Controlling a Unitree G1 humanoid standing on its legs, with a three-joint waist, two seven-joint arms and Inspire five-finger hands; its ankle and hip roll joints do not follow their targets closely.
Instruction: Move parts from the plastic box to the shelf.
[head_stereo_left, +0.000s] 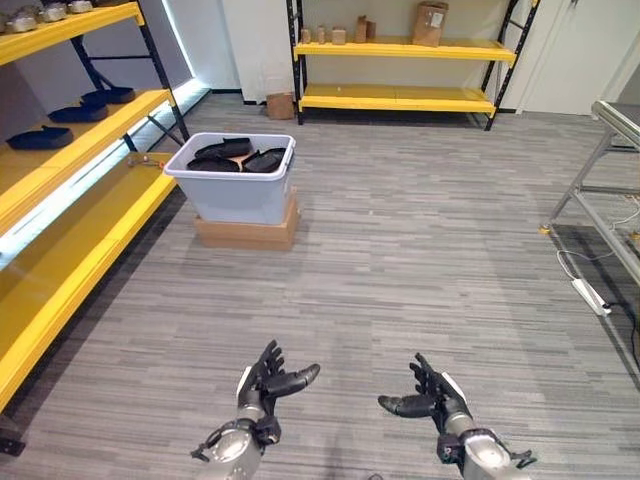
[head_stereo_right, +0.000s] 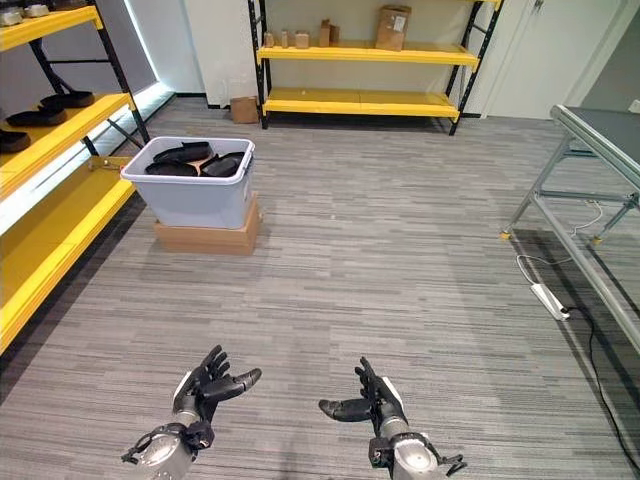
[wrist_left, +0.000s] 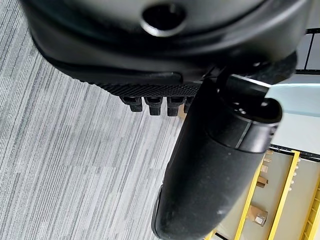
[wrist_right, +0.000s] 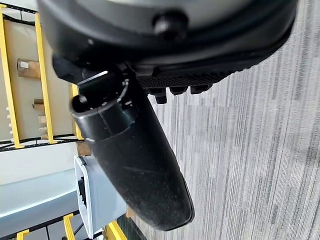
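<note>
Plastic box (head_stereo_left: 232, 190): pale grey, smooth-walled tub with a rolled rim, rectangular, tapering slightly toward its base. Sits on a flat brown cardboard carton (head_stereo_left: 247, 233), far left on the floor, just beside the yellow shelf (head_stereo_left: 85, 215).

Parts (head_stereo_left: 236, 155): several black, matte, curved shell-like pieces heaped inside the box, tops level with the rim. More dark parts (head_stereo_left: 40, 138) of similar form lie on the shelf's middle tier, far left; small metallic items on its top tier.

Shelf: glossy yellow boards on dark steel uprights with diagonal braces, running along the left side from near to far. Bottom board bare in the near stretch.

Left hand (head_stereo_left: 265, 385): near, low centre-left, palm turned inward, fingers spread and nearly straight, thumb extended toward the centre. Holds nothing; well apart from the box.

Right hand (head_stereo_left: 428, 395): near, low centre-right, mirror pose, fingers relaxed and extended, thumb pointing inward. Holds nothing.

Floor (head_stereo_left: 400, 260): grey carpet with fine linear striping.

Second rack (head_stereo_left: 400, 70): yellow boards, dark frame, against the far wall; small cardboard boxes (head_stereo_left: 430, 22) on its upper tier.

Metal-frame table (head_stereo_left: 610, 160): far right, silver legs; white power strip (head_stereo_left: 590, 296) on the floor under it.
</note>
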